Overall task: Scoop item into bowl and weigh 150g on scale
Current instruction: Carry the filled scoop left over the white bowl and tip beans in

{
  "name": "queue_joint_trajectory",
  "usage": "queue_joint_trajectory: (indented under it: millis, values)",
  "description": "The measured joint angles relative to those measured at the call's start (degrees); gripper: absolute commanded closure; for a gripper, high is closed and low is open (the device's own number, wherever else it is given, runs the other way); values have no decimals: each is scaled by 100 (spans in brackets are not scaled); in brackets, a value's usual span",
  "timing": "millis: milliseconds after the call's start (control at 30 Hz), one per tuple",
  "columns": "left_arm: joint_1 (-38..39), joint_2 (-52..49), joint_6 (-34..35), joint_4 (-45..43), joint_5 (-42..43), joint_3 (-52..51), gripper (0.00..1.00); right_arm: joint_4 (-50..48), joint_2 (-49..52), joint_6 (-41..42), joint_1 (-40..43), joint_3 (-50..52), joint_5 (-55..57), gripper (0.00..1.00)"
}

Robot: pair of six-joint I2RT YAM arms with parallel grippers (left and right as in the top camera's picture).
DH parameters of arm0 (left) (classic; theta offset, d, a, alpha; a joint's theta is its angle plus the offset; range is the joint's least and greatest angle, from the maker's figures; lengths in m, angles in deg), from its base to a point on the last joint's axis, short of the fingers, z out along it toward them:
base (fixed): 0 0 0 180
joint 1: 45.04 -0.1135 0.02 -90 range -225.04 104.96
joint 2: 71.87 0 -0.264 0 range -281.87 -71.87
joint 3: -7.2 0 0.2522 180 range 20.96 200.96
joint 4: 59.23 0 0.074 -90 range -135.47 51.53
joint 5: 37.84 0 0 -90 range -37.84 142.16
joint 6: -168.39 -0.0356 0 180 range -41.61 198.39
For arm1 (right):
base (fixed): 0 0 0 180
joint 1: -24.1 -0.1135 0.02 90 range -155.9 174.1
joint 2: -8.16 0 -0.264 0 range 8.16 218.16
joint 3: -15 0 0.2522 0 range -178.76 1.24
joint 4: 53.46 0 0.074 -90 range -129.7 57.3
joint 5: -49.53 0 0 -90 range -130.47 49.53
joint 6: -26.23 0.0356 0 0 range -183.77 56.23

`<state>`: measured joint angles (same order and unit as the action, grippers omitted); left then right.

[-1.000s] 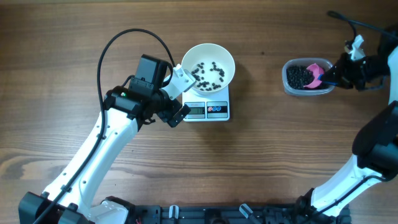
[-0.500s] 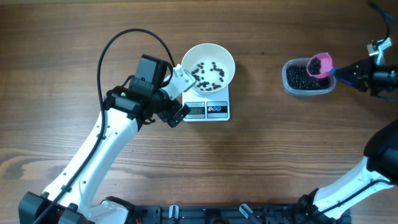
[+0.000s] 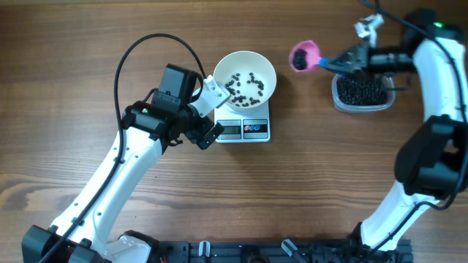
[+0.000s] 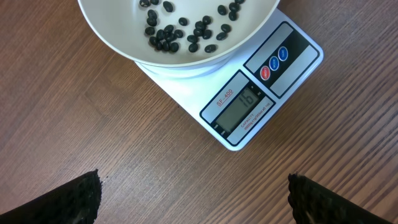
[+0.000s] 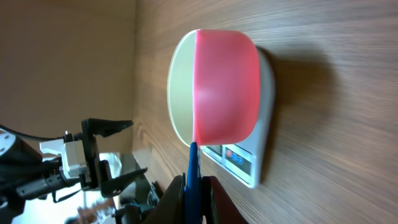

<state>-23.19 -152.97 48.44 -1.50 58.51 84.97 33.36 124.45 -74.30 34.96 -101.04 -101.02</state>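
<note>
Overhead: right gripper (image 3: 349, 60) clamped on the blue handle of the pink plastic scoop (image 3: 302, 55). Scoop is in the air between the round white bowl (image 3: 248, 58) and the clear plastic tub (image 3: 336, 93), nearer the bowl, just right of its rim. Scoop inside looks dark, probably loaded, too small to be sure. Left gripper (image 3: 214, 113) wide open, empty, hovering at the left edge of the small flat white rectangular scale (image 3: 256, 136). Bowl sits on the far part of the scale. Tiny black beans (image 3: 245, 82) lie thinly scattered in its bottom, and more beans fill the tub at far right. Left wrist view: grey display (image 4: 239, 102) reads 16, so well short of target

Step in hand: carry and tip. Judgement: hold scoop level until its lip is over bowl centre, then roll the wrist slowly so beans drop inside and don't bounce off the rim. No contact with the bowl, or the reading jumps. Many more loads needed, with smaller pours near target

Counts: one scoop, one bowl, one scale, one tub, two grippers; beans too many to count
</note>
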Motion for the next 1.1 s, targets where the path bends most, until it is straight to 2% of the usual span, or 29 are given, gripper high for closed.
queue_joint_trajectory:
  millis: [167,300,500,733,1100]
  values:
    - [0,0,0,0,0,0,0,-225,2,461,-946,-393,431,96]
    - [0,0,0,0,0,0,0,-417,2,743,-1655,-520,1294,96]
    - [0,0,0,0,0,0,0,-627,9,1226,-2544,-863,3279,96]
    - [0,0,0,0,0,0,0,-643,9,1244,-3342,-1082,5270,96]
    - [0,0,0,0,0,0,0,-658,9,1200,-3679,-1082,5869,96]
